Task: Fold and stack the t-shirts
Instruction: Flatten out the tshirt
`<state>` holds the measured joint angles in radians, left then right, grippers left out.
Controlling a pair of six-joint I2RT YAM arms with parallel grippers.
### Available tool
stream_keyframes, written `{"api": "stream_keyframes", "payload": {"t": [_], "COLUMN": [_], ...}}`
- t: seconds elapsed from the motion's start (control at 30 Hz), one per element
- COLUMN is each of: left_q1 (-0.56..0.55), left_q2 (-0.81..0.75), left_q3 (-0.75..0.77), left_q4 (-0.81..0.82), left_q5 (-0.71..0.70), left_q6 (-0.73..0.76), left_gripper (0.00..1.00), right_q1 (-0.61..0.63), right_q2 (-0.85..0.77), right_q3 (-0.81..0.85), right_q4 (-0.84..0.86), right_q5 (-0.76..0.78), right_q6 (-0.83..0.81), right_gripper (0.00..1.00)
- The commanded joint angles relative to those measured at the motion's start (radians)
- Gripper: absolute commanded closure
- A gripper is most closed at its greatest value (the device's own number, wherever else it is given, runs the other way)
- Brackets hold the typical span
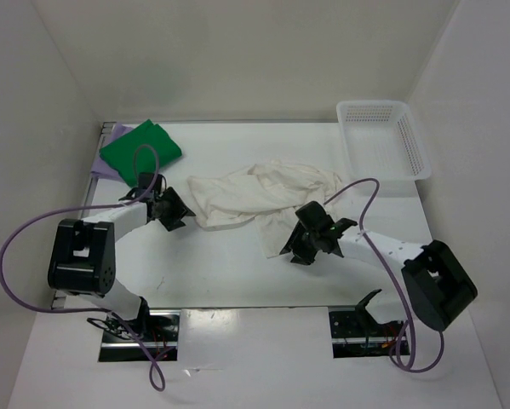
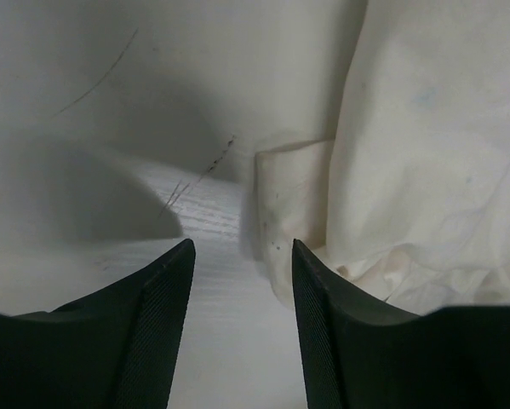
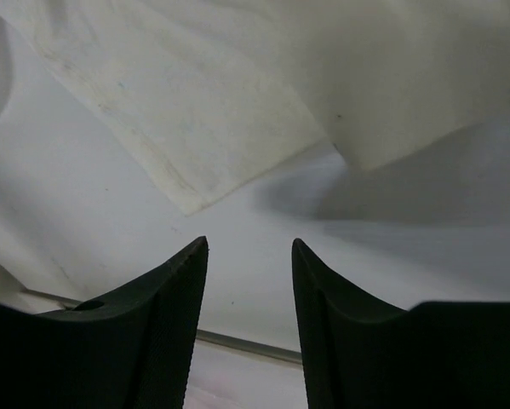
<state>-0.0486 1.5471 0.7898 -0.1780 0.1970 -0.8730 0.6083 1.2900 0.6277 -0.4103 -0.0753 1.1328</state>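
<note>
Both arms reached low over the table point(image 1: 237, 277), flanking the crumpled white t-shirt point(image 1: 263, 194) at its middle. The left gripper point(image 2: 242, 247) stood parted and empty, with cloth just ahead. The right gripper point(image 3: 249, 243) was likewise parted and empty, near a corner of the shirt. The green t-shirt point(image 1: 140, 150) lay folded at the far left, seemingly atop the lavender t-shirt point(image 1: 111, 135).

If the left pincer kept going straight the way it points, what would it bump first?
Probably the white shirt: its folded edge lies just ahead of the open left pincer, slightly off to one side. Depth is hard to judge.
</note>
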Motion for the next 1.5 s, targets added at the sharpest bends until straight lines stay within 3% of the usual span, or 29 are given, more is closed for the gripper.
{"api": "stream_keyframes", "payload": {"t": [0.0, 0.17, 0.57, 0.77, 0.87, 0.97, 1.0, 1.13, 1.17, 1.27, 1.4, 1.43, 1.47], "left_q1": [-0.028, -0.037, -0.037, -0.037, -0.037, -0.046, -0.046, -0.046, -0.046, -0.046, -0.046, -0.046, -0.046], "left_q2": [0.060, 0.122, 0.123, 0.123, 0.134, 0.145, 0.145, 0.145, 0.145, 0.145, 0.111, 0.111, 0.101], "left_q3": [0.009, 0.022, 0.031, 0.022, 0.022, 0.022, 0.032, 0.032, 0.032, 0.019, -0.017, -0.017, -0.017], "left_q4": [0.074, 0.120, 0.120, 0.144, 0.166, 0.166, 0.143, 0.132, 0.132, 0.121, 0.121, 0.121, 0.112], "left_q5": [-0.002, -0.011, -0.061, -0.061, -0.051, -0.051, -0.051, -0.051, -0.051, -0.061, -0.080, -0.080, -0.080], "left_q6": [-0.040, -0.096, -0.126, -0.145, -0.146, -0.146, -0.146, -0.155, -0.164, -0.164, -0.187, -0.187, -0.201], "left_gripper": [0.44, 0.51, 0.67, 0.71, 0.65, 0.39, 0.23, 0.12, 0.00, 0.00, 0.29, 0.42, 0.46], "right_q1": [0.045, 0.084, 0.094, 0.094, 0.094, 0.094, 0.105, 0.116, 0.116, 0.116, 0.116, 0.116, 0.116], "right_q2": [0.064, 0.147, 0.183, 0.227, 0.238, 0.238, 0.238, 0.203, 0.193, 0.166, 0.126, 0.126, 0.126], "right_q3": [0.006, 0.015, 0.007, 0.036, 0.036, 0.036, 0.036, 0.036, 0.026, 0.017, -0.002, -0.002, -0.002], "right_q4": [0.129, 0.165, 0.234, 0.245, 0.245, 0.245, 0.245, 0.223, 0.223, 0.203, 0.194, 0.194, 0.194], "right_q5": [-0.009, 0.017, 0.104, 0.104, 0.092, 0.081, 0.081, 0.071, 0.071, 0.060, 0.060, 0.060, 0.060], "right_q6": [0.062, 0.125, 0.239, 0.220, 0.211, 0.211, 0.220, 0.220, 0.229, 0.229, 0.229, 0.229, 0.229], "right_gripper": [0.49, 0.49, 0.68, 0.68, 0.63, 0.62, 0.62, 0.62, 0.62, 0.62, 0.62, 0.62, 0.62]}}
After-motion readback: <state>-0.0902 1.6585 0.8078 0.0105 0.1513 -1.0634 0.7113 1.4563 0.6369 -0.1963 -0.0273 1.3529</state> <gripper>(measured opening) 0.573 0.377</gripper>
